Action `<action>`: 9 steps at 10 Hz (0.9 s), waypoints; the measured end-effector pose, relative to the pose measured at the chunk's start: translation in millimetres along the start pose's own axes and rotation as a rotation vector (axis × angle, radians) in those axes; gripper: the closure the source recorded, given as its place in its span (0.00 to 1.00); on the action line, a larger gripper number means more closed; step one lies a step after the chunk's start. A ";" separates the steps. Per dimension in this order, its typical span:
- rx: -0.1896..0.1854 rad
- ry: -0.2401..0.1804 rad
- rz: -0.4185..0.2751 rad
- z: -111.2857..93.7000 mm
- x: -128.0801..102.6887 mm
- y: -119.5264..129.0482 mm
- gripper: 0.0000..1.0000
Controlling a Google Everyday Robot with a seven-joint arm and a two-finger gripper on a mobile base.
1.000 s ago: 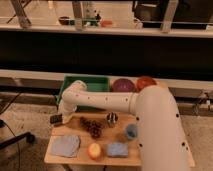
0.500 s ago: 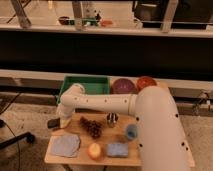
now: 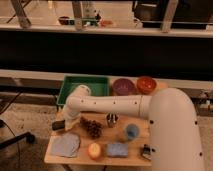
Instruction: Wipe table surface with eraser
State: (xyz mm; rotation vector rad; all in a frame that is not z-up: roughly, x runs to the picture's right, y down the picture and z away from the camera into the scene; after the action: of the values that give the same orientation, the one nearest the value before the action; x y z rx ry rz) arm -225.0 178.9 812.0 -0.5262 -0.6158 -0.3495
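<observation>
The light tan table surface (image 3: 80,157) fills the lower middle of the camera view. My white arm reaches from the lower right across it to the left edge. My gripper (image 3: 61,125) is low over the table's left edge, just behind the grey-blue cloth. A small flat dark block, the eraser (image 3: 57,125), sits at its tip and appears held above the tabletop. The wrist hides most of the fingers.
A green tray (image 3: 67,86), a purple bowl (image 3: 122,86) and an orange bowl (image 3: 146,84) stand at the back. A brown cluster (image 3: 91,127), metal cup (image 3: 112,119), blue cup (image 3: 132,131), grey-blue cloth (image 3: 65,144), yellow-orange fruit (image 3: 94,150), blue sponge (image 3: 116,149) and black-handled tool (image 3: 145,150) lie on the table.
My gripper with the dark block has moved a little along the table's left edge. The other items have not moved.
</observation>
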 end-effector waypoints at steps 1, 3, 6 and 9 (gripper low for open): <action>0.002 0.006 0.003 -3.1 3.4 1.6 0.97; 0.007 0.023 0.024 -6.0 18.1 -3.2 0.97; 0.004 0.026 0.014 5.6 17.3 -21.9 0.97; 0.006 0.018 -0.015 17.1 3.9 -42.8 0.97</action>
State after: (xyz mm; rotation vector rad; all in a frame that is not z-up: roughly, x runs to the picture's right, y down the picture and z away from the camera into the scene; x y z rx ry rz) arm -249.3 153.0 841.6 -0.5126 -0.6030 -0.3661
